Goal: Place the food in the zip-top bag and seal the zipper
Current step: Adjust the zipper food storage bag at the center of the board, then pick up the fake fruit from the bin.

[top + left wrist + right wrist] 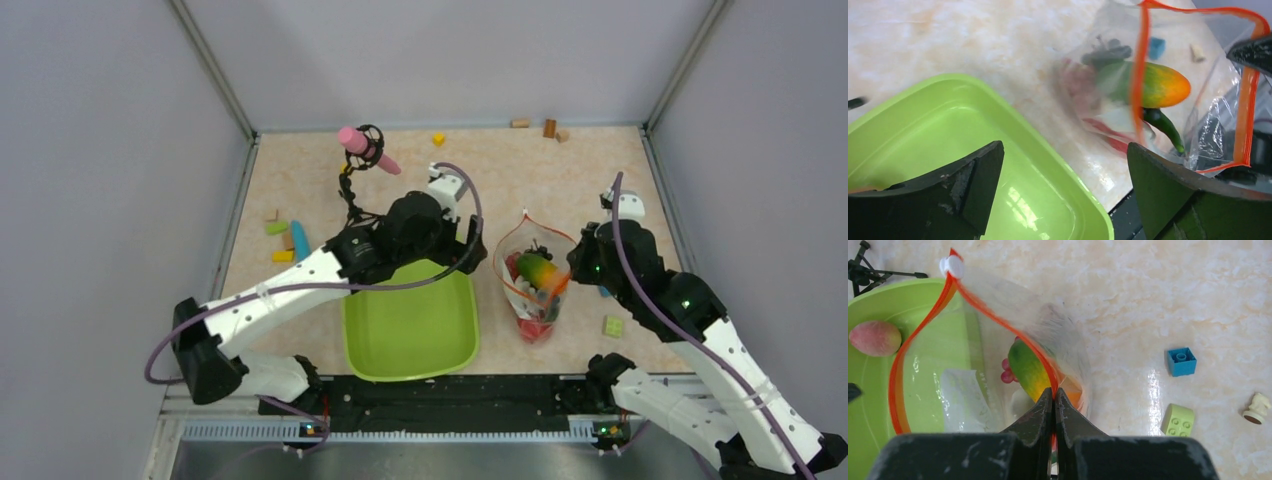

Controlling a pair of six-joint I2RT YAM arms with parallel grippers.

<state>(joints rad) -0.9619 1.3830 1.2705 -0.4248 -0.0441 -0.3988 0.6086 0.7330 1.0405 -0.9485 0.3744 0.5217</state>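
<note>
**Inspector:** Your right gripper [1054, 402] pinched the orange-red zipper [923, 325]; your left gripper [1064, 155] gaped empty over the glossy tray [908, 120].

**Operator:** And the zip-top bag [530, 300]?

**Inspector:** It sat beside the tray, its food [1158, 87] blurred through crinkled clear film.

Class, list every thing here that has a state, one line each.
Clear plastic zip-top bag: mouth open, food inside.
Orange-red zipper strip: unsealed.
Lime-green rectangular tray: holds one peach.
Left gripper: open, empty.
Right gripper: shut on the zipper strip.
</note>
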